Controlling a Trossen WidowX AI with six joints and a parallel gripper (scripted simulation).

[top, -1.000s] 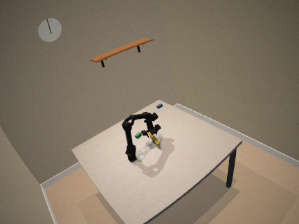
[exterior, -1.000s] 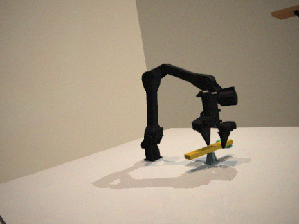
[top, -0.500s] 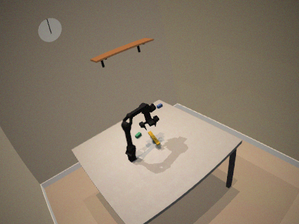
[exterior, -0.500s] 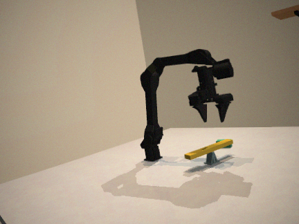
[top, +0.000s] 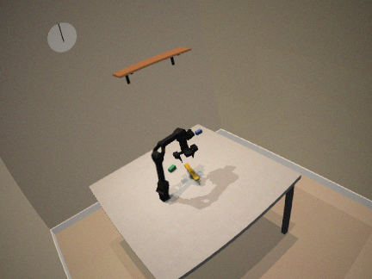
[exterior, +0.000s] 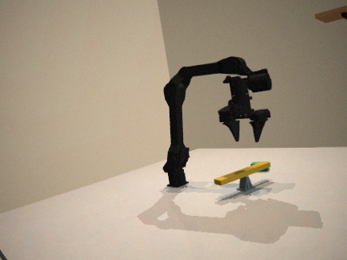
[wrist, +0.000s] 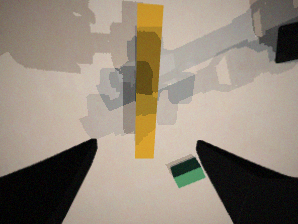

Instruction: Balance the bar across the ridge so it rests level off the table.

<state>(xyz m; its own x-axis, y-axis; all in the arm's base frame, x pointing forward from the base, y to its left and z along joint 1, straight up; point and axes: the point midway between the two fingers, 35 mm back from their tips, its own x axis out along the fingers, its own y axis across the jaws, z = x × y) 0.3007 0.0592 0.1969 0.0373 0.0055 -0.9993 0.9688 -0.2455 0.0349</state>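
Observation:
The yellow bar lies across the grey ridge, which bears it near its middle. Both ends stand clear of the table, and the bar looks about level, running roughly parallel to its shadow in the exterior view. My gripper is wide open and empty, well above the bar, with no contact. In the wrist view the bar runs up the middle, beyond the fingertips. Most of the ridge is hidden under the bar in the wrist view.
A green block lies on the table near the bar's end, partly behind the bar in the exterior view. A blue block lies near the table's far corner. An orange shelf hangs on the wall.

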